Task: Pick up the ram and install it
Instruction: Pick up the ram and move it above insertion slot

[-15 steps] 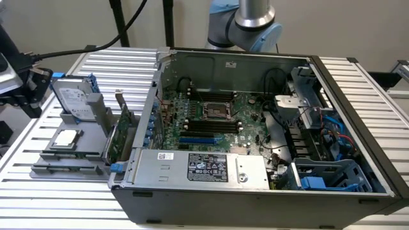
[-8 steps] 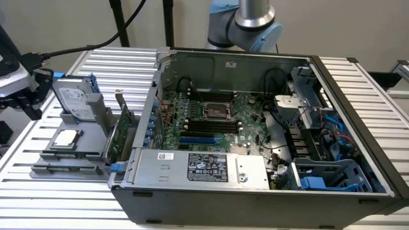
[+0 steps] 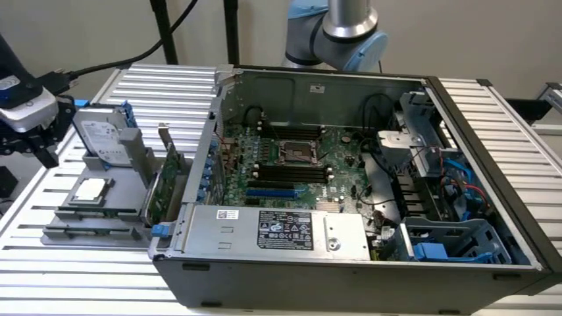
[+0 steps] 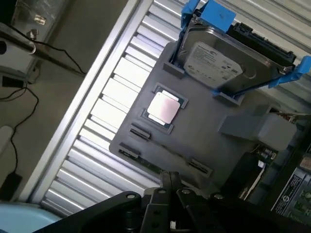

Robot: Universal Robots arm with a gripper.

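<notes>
- Nearest to the wrist camera: dark gripper (image 4: 167,178), hanging over the outer edge of the grey parts tray (image 4: 194,131); cannot tell how wide the jaws stand.
- Just below it, in the tray's outermost slot: thin green edge of the ram (image 4: 160,164), seen edge-on and hard to make out, not yet in the computer.
- Same tray: square silver processor (image 4: 163,108) lying flat, hard drive (image 4: 214,60) in a blue carrier (image 4: 216,14).
- Added by the exterior view: open computer case (image 3: 491,131), motherboard (image 3: 299,158) with black memory slots, green expansion card (image 3: 158,187) between tray and case.
- Writing: pale label on the drive, black label on the power supply (image 3: 263,230); neither readable.
- Underneath, ribbed aluminium table (image 3: 167,85); behind, pale wall (image 3: 70,26).
</notes>
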